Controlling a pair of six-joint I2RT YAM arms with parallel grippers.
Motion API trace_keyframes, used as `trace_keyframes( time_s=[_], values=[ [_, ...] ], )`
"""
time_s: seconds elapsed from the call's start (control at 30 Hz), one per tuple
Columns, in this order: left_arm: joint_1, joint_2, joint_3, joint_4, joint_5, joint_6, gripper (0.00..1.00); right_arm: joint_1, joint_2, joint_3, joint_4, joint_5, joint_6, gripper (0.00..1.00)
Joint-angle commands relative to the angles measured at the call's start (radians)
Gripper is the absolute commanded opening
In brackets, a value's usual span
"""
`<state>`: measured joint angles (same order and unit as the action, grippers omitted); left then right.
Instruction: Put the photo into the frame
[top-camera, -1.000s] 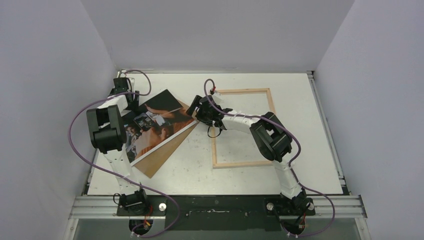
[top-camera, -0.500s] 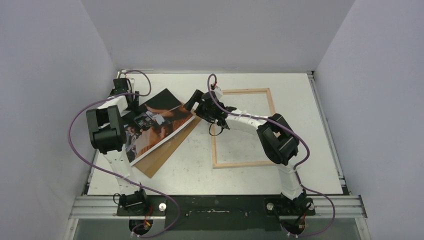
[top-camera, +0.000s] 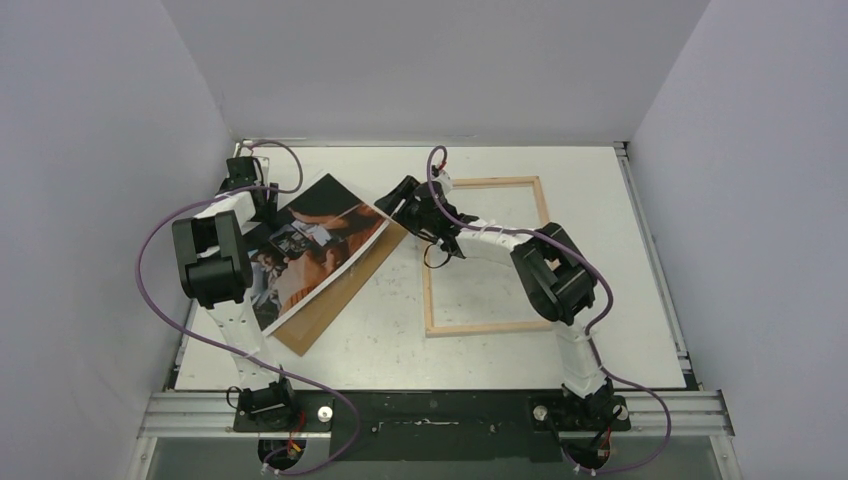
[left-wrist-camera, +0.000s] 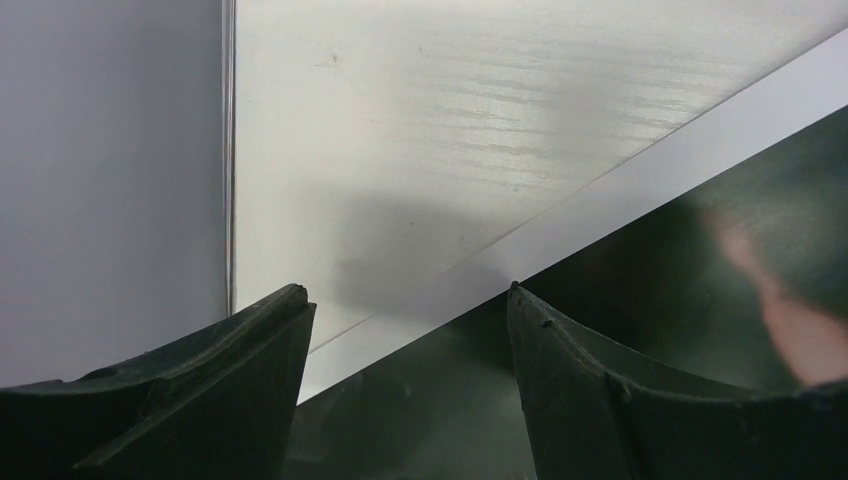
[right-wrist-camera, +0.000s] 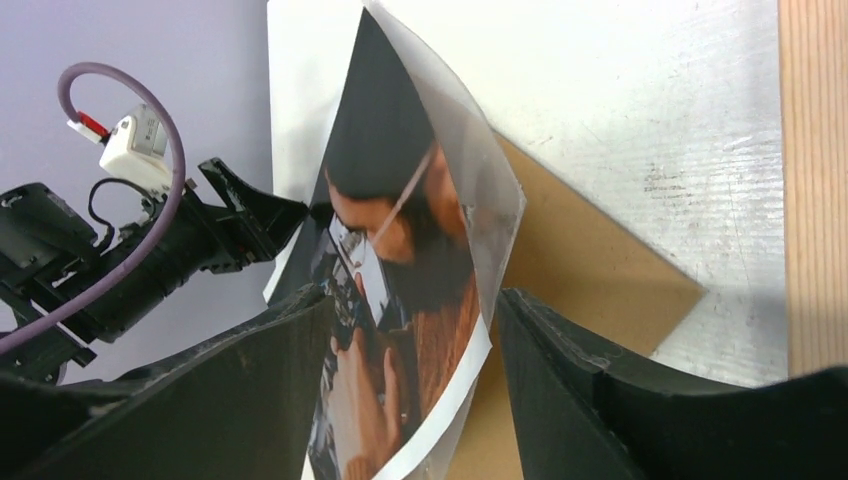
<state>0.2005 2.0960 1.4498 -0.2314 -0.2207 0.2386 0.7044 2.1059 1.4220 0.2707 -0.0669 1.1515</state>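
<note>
R pincer (right-wrist-camera: 415, 293) moved onto lifted photo (right-wrist-camera: 395, 170) edge (jaws apart, astride it); L pincer (left-wrist-camera: 406, 291) open, unmoved.

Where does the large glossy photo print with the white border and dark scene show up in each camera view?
Top external: the glossy photo print lies angled, left of centre, over a brown fibreboard panel.
Left wrist: lower right, a dark surface with a white border.
Right wrist: centre, bowed, with the panel to its right.
Shared landmark: the white table, in all three.
</note>
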Motion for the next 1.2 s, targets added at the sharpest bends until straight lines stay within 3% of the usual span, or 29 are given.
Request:
trace_keyframes(
  time_s=[0.0,0.33,0.6,0.73,1.0,1.17],
  values=[
    [-0.007,-0.010,-0.040,-0.124,0.052,0.015,0.69,0.015,0.044,0.033,0.140,-0.062,0.054,0.59],
    [-0.008,-0.015,-0.043,-0.136,0.063,0.045,0.68,-0.007,0.118,0.055,0.229,-0.066,0.112,0.39],
    [-0.007,-0.025,-0.065,-0.126,0.048,0.090,0.67,-0.058,0.100,0.034,0.316,-0.053,0.133,0.54],
    [-0.006,-0.030,-0.071,-0.120,0.047,0.100,0.66,-0.076,0.118,0.057,0.327,-0.063,0.144,0.55],
    [-0.008,-0.033,-0.077,-0.122,0.052,0.113,0.64,-0.077,0.132,0.057,0.341,-0.049,0.160,0.32],
    [-0.007,-0.036,-0.081,-0.121,0.052,0.121,0.64,-0.081,0.170,0.110,0.339,-0.060,0.164,0.32]
  ],
)
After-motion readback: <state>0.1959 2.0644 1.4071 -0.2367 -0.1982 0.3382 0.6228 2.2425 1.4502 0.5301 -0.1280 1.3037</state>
